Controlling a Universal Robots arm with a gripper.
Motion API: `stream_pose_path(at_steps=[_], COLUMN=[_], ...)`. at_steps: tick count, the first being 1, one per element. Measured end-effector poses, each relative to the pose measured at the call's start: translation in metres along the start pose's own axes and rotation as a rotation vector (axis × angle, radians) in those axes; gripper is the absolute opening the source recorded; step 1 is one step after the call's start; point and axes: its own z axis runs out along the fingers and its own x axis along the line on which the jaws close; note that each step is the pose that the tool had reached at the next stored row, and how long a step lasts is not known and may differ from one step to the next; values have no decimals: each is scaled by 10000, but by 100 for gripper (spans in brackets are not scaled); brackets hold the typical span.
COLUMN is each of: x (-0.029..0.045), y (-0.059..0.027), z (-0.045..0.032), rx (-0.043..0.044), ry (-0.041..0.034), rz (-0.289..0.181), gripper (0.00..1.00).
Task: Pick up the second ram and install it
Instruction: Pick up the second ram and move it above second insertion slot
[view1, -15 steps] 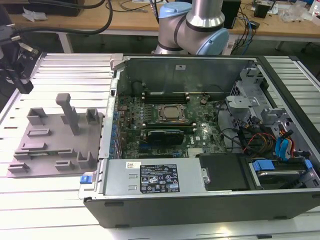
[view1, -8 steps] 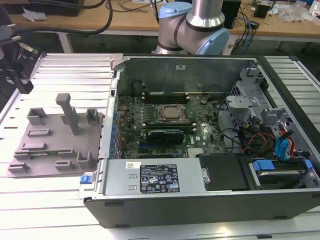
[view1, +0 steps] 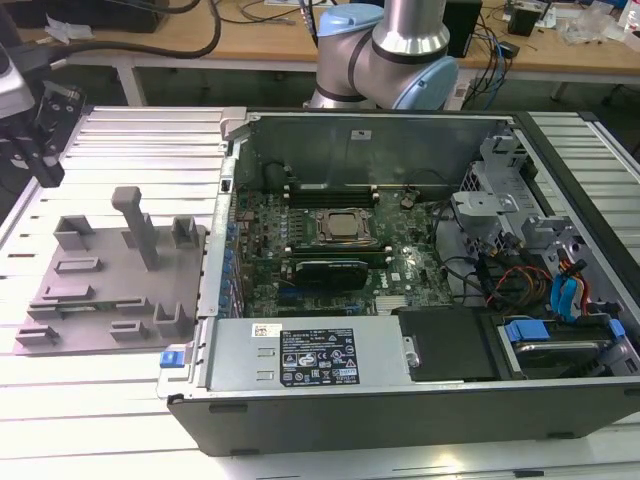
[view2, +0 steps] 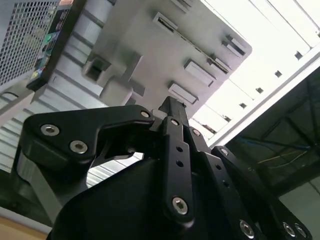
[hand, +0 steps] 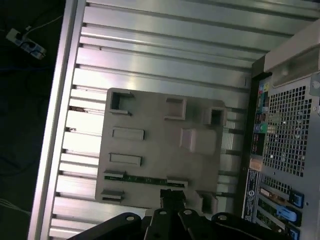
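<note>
I'm working over a slatted aluminium table (view1: 130, 140). The open computer case (view1: 400, 400) takes up the exterior view's right and centre, with its board and CPU socket (view1: 345, 225) exposed. On the exterior view's left, just beside the case, lies the grey tray (hand: 160, 145) with its upright holders.

The gripper (hand: 172, 196) hangs over that tray, near one of its edges. The jaws are closed, and nothing sits between them. The second ram (hand: 145, 179) is in the tray, a thin green stick lying between two small holders in the row next to the gripper. In the first wrist view the gripper lines up towards one end of the stick, not its middle.

That offset is my main worry. A grip taken off centre could let the stick tilt or pivot, and a tilted stick would not meet its slot squarely. It is also thin and smooth-edged, so a shallow hold could let it slip. The holders crowd both ends, and a descent that is slightly off could land on one of them or shove the tray. The tall post on the tray and the case wall are both things the arm could clip.
</note>
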Motion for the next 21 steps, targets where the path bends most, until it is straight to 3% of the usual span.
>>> stream_pose_path(at_steps=[4, 5, 7, 11, 21], x=[0, 0, 0, 0, 0], y=[0, 0, 0, 0, 0], z=[0, 0, 0, 0, 0], rx=[-18, -27, -56, -82, -127], ry=[28, 40, 83, 122, 187], rz=[-755, -1110, -2298, -3387, -5183], gripper=[8, 8, 8, 8, 8])
